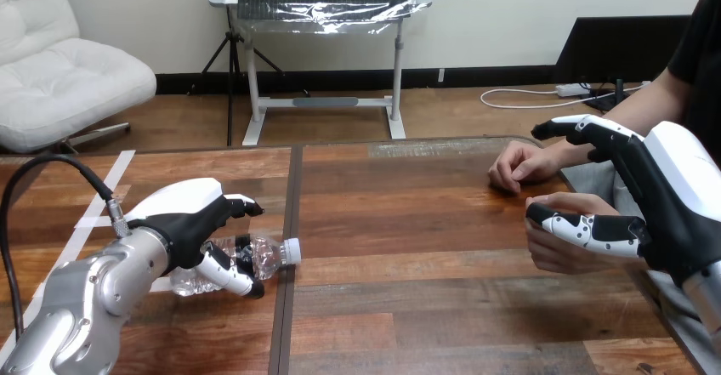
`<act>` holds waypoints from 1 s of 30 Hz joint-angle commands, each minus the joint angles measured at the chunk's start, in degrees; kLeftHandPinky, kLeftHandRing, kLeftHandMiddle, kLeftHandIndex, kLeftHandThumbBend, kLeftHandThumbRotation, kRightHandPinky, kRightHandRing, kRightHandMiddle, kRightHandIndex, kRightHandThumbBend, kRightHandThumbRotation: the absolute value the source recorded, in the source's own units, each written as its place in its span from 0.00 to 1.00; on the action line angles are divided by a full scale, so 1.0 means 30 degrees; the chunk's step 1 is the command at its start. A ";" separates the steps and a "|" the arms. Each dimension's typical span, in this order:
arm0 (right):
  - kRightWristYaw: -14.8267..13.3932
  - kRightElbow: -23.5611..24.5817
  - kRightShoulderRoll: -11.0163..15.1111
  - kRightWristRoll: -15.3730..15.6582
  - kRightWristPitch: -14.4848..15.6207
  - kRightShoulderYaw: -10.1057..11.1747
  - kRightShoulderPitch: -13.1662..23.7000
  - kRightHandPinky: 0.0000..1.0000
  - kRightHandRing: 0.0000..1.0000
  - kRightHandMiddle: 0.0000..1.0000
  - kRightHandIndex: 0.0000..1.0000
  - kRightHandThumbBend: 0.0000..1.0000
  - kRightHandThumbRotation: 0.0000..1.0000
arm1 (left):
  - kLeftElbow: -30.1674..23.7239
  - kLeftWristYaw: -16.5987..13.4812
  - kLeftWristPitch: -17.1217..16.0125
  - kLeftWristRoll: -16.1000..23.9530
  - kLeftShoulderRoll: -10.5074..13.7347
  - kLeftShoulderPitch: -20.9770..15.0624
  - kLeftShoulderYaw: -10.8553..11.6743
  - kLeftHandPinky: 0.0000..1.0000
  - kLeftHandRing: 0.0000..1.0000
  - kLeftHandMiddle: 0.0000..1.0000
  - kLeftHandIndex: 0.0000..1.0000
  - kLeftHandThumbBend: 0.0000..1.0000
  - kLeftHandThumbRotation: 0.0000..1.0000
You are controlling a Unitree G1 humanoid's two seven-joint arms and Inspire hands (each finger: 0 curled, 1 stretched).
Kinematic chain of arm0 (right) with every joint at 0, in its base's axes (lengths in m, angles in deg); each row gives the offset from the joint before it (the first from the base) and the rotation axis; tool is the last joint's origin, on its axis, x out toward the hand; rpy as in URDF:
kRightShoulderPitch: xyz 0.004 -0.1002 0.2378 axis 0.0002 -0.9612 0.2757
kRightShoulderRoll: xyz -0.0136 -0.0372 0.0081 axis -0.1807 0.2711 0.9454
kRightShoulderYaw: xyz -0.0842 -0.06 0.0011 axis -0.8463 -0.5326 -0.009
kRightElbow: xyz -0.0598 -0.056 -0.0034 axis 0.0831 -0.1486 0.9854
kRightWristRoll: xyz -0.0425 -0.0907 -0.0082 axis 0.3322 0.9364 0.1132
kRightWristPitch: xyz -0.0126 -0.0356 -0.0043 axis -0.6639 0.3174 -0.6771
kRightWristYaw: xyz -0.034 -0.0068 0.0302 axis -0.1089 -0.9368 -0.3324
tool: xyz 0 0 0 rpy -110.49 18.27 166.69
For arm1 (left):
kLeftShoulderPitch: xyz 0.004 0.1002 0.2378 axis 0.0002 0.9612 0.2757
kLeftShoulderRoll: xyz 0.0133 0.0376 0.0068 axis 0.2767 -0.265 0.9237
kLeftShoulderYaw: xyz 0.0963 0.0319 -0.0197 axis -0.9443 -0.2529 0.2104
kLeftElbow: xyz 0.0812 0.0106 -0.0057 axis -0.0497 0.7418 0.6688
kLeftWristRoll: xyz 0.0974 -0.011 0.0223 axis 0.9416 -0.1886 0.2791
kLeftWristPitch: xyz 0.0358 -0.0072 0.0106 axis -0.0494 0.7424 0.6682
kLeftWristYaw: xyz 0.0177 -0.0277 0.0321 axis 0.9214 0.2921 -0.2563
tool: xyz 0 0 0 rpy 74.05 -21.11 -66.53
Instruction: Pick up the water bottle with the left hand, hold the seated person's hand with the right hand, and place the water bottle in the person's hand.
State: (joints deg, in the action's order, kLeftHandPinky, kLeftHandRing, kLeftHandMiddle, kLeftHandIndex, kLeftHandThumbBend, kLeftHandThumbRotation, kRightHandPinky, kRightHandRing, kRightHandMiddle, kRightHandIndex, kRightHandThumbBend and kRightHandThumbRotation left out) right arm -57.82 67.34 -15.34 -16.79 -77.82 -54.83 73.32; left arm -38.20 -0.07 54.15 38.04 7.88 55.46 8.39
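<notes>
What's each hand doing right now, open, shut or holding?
Left hand: open round the water bottle, which lies on the table.
Right hand: touching the person's nearer hand; open.

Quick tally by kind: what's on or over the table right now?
robot hands: 2, left hand and right hand
person's hands: 2, farther hand and nearer hand
water bottle: 1
total: 5
</notes>
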 commanded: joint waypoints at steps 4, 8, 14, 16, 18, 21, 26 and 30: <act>0.0058 0.0851 0.0087 -0.0071 -0.0131 0.0496 0.0763 0.73 0.80 0.80 0.74 0.62 0.00 | 0.0868 -0.0412 -0.0018 0.0334 -0.0231 -0.1516 -0.0381 0.76 0.86 0.89 0.86 0.81 0.19; 0.0177 0.1051 0.0032 -0.0014 0.0162 0.0493 0.0738 0.73 0.80 0.80 0.74 0.62 0.00 | 0.0805 -0.0288 0.0213 0.0648 -0.0245 -0.1654 -0.0565 0.77 0.86 0.89 0.87 0.81 0.20; 0.0392 0.1127 0.0135 0.0053 0.0364 0.0532 0.0745 0.73 0.80 0.80 0.73 0.63 0.00 | 0.1155 0.0257 0.0433 0.1014 -0.0160 -0.2060 -0.1054 0.77 0.86 0.89 0.88 0.81 0.21; 0.0481 0.1236 0.0127 0.0117 0.0583 0.0541 0.0737 0.73 0.80 0.80 0.73 0.63 0.00 | 0.1157 0.0451 0.0572 0.1075 -0.0192 -0.2133 -0.1115 0.79 0.87 0.90 0.88 0.80 0.22; 0.0521 0.1336 0.0103 0.0169 0.0716 0.0554 0.0718 0.74 0.80 0.80 0.73 0.63 0.00 | 0.1109 0.0510 0.0698 0.1139 -0.0236 -0.2155 -0.1138 0.78 0.87 0.90 0.88 0.80 0.22; 0.0599 0.1426 0.0111 0.0159 0.0810 0.0571 0.0706 0.74 0.80 0.80 0.73 0.63 0.00 | 0.1208 0.0705 0.0668 0.1294 -0.0191 -0.2289 -0.1340 0.78 0.87 0.90 0.88 0.81 0.23; 0.0752 0.1463 0.0191 0.0160 0.0973 0.0612 0.0723 0.74 0.80 0.80 0.73 0.63 0.00 | 0.1207 0.1516 0.1239 0.1676 -0.0196 -0.2617 -0.1791 0.78 0.87 0.90 0.88 0.81 0.24; 0.0748 0.1446 0.0144 0.0079 0.0973 0.0650 0.0747 0.74 0.80 0.80 0.72 0.63 0.00 | 0.1372 0.1694 0.1355 0.1838 -0.0242 -0.2798 -0.2015 0.77 0.85 0.89 0.87 0.80 0.24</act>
State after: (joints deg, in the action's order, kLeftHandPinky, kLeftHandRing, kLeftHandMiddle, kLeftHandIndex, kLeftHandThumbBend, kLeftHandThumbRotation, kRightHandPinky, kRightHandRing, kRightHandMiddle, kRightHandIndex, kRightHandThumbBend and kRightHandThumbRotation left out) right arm -55.59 69.27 -15.34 -16.52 -74.99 -54.55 73.30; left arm -35.01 4.63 57.71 42.29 7.33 52.39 3.23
